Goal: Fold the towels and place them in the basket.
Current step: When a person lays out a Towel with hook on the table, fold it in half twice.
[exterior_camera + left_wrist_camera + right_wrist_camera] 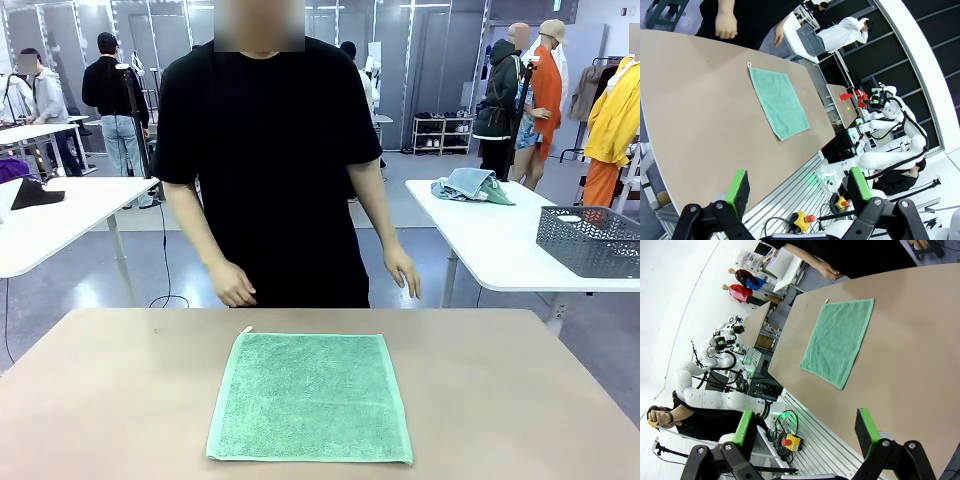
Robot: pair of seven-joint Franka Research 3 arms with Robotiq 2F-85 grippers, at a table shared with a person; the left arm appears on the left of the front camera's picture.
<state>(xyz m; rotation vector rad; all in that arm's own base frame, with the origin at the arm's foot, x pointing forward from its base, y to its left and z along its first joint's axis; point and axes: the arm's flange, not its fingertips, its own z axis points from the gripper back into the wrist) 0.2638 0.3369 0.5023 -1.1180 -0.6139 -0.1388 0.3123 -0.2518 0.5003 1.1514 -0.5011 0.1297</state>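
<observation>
The soft mint-green terry towel (310, 396) lies flat and unfolded in the middle of the tan table (100, 400). It is one layer, with all four hemmed edges squared to the table's sides. A small hanging loop (247, 329) sticks out from the towel's far left corner. To my eye the towel runs a touch longer from the robot's side to the person's side than across, though it is close to square.

Short of the towel's near hem, on the robot's side, both arms hang back well apart from the cloth. The left gripper (798, 184) has its green pads spread wide with nothing between them, and the right gripper (806, 426) stands the same. From each wrist the towel sits ahead and toward the middle. I judge neither arm clearly nearer, so each would take the near corner on its own side.

Beyond the towel's far hem stands a person in a black shirt. The person's two hands (232, 285) (404, 272) hang loose near the table's far edge, off the cloth. Well off to the towel's right and farther back, a dark grey mesh-sided plastic basket (590, 240) rests on a separate white table (480, 230), so a folded towel would have a long way to go.
</observation>
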